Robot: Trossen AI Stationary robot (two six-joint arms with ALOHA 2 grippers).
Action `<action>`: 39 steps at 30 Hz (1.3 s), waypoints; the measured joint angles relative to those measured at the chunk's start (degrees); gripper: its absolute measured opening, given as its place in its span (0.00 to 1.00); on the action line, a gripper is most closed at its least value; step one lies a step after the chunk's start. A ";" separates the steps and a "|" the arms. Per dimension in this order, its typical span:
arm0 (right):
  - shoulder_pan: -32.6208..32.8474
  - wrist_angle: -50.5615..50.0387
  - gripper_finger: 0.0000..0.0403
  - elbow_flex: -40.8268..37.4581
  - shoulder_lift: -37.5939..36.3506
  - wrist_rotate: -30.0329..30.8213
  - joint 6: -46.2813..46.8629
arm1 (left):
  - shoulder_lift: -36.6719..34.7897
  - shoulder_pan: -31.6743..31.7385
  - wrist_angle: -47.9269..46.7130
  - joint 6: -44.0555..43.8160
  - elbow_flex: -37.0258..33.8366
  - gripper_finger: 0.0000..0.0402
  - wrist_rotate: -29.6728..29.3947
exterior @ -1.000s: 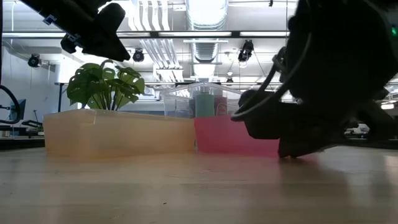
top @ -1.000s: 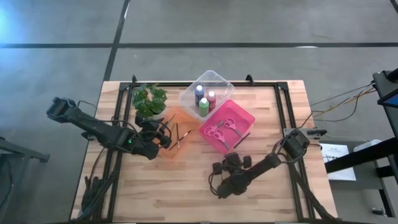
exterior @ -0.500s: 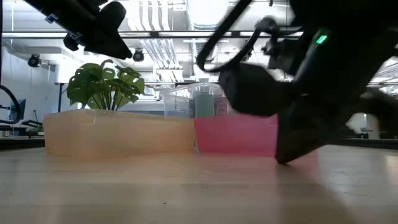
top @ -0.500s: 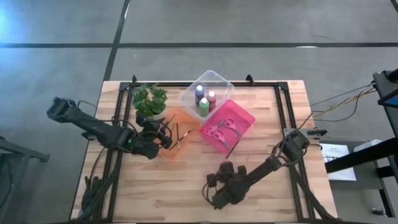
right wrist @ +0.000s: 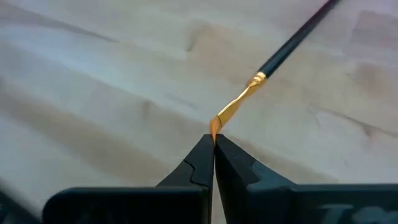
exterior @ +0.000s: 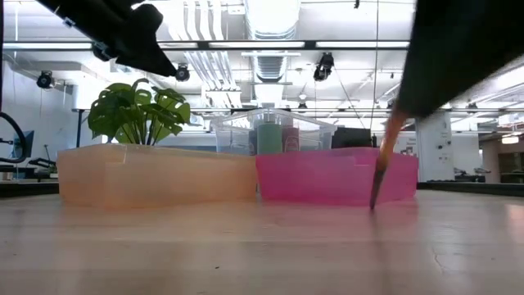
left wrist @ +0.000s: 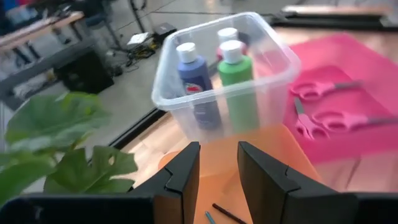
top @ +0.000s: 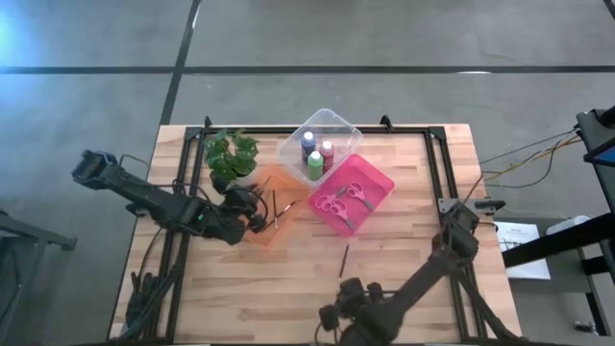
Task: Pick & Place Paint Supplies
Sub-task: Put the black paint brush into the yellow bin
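No text, brand, number or sign can be read anywhere. The blue plastic paint bottle with a white cap [left wrist: 197, 81] carries a red-and-white label, but its print is too blurred to make out.

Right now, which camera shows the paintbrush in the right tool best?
Right wrist view: the paintbrush is pinched by its bristle tip in the shut right tool. High view shows a thin stick; low view, its hanging end; left wrist, nothing.
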 joint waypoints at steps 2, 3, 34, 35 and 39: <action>0.97 -3.25 0.02 3.42 -0.56 0.04 -0.33 | -0.38 -0.35 0.51 4.23 0.00 0.29 2.00; 1.35 -4.73 0.02 5.13 -1.05 0.07 -0.55 | -0.60 -0.49 0.93 6.16 0.00 0.29 3.19; -0.92 -9.49 0.02 11.37 -18.23 8.86 -11.76 | 7.69 4.12 26.52 50.99 18.90 0.29 59.62; -0.92 -9.11 0.02 11.37 -18.37 9.78 -11.20 | 8.47 4.36 26.50 51.01 19.37 0.29 60.53; -0.92 -7.46 0.02 11.37 -18.65 13.85 -9.84 | 11.39 4.75 26.38 51.87 20.89 0.30 63.42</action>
